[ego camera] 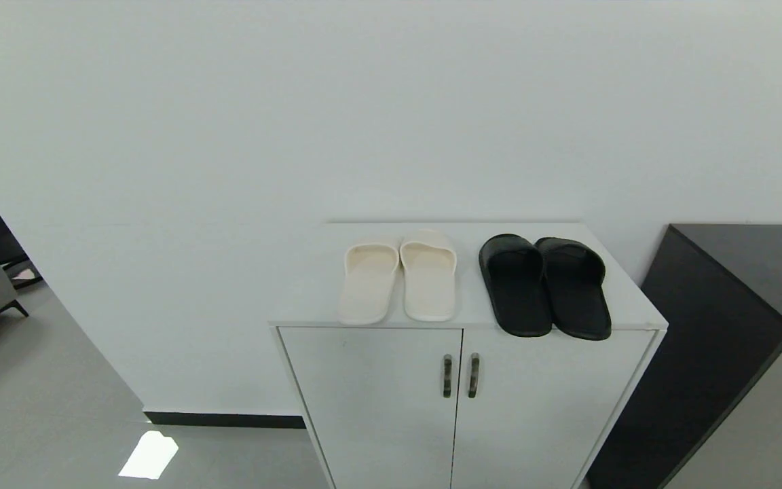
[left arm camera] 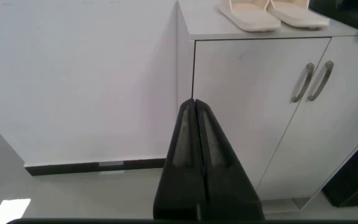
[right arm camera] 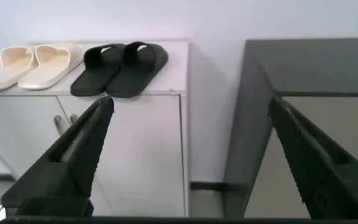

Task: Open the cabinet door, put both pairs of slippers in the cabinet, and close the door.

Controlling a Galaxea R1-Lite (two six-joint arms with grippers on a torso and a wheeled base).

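White laminate cabinet (ego camera: 370, 407), two doors, both shut, standing against a pale wall; a dark grey side unit (ego camera: 703, 353) stands just beside it on the robot's right.

Handles: two slim upright metal bar handles, the left-door handle (ego camera: 447, 375) and the right-door handle (ego camera: 474, 375), close together at the seam where the doors meet. Long axis vertical on each. The doors appear to be hinged at the outer edges, so each should swing out toward the robot.

Pair of cream moulded foam slippers (ego camera: 399, 280): on the cabinet top, left half, side by side and touching. Long axis front to back; toes point to the wall, heels at the front edge.

Pair of black rubber slide slippers (ego camera: 544, 285): on the cabinet top, right half, near the cream pair but apart from it. Same lie, toes to the wall, heels at the front edge.

Left claw (left arm camera: 194, 106): clenched on nothing, fingers pressed flat together, held low in front of the left door.

Right claw (right arm camera: 190, 106): released, fingers spread wide, holding nothing, facing the cabinet's right side.

Step in hand, as judged: door opening, not yet begun. The handles lie ahead of both claws and between them; the right claw is the one ready to close across an upright bar.
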